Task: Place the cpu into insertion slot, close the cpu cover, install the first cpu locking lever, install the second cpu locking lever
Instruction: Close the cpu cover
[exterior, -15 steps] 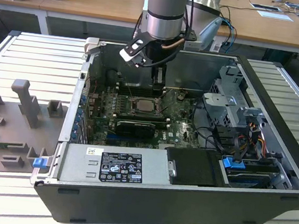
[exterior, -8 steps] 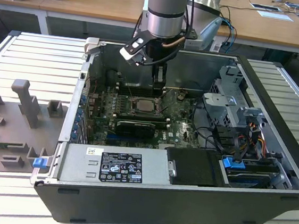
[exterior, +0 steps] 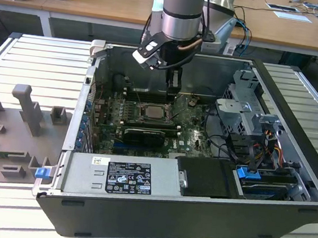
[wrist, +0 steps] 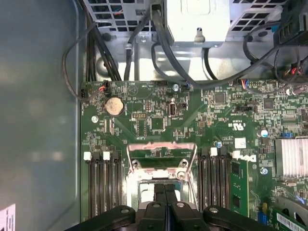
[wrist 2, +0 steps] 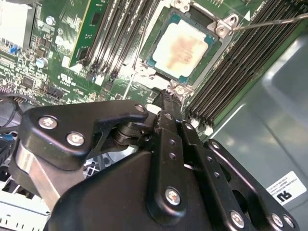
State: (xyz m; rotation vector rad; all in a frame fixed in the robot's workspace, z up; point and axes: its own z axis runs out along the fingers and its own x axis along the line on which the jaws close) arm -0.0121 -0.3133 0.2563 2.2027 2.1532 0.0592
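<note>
Silver-topped cpu (wrist 2: 182, 45) sits in the insertion slot (wrist 2: 149, 65) just ahead of our gripper (wrist 2: 168, 95), jaws pressed together and empty. Memory slots (wrist 2: 233, 72) crowd both sides. The first wrist view adds the upraised cpu cover (wrist: 161, 150).

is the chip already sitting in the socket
Yes, in the second wrist view the chip lies flat inside the socket, silver top up.

the cpu (wrist 2: 180, 46) lies in the insertion slot (wrist 2: 144, 65) at the middle of the motherboard (exterior: 194, 135), inside the open computer case (exterior: 165, 222). memory slots (wrist: 102, 183) run along both sides of the slot. the gripper (wrist: 165, 186) hangs just above the slot's edge. in the exterior view an expansion card (exterior: 143, 135) lies before the slot, the power supply (exterior: 164, 182) nearer still, a drive cage (exterior: 242, 113) at the exterior view's right
</note>
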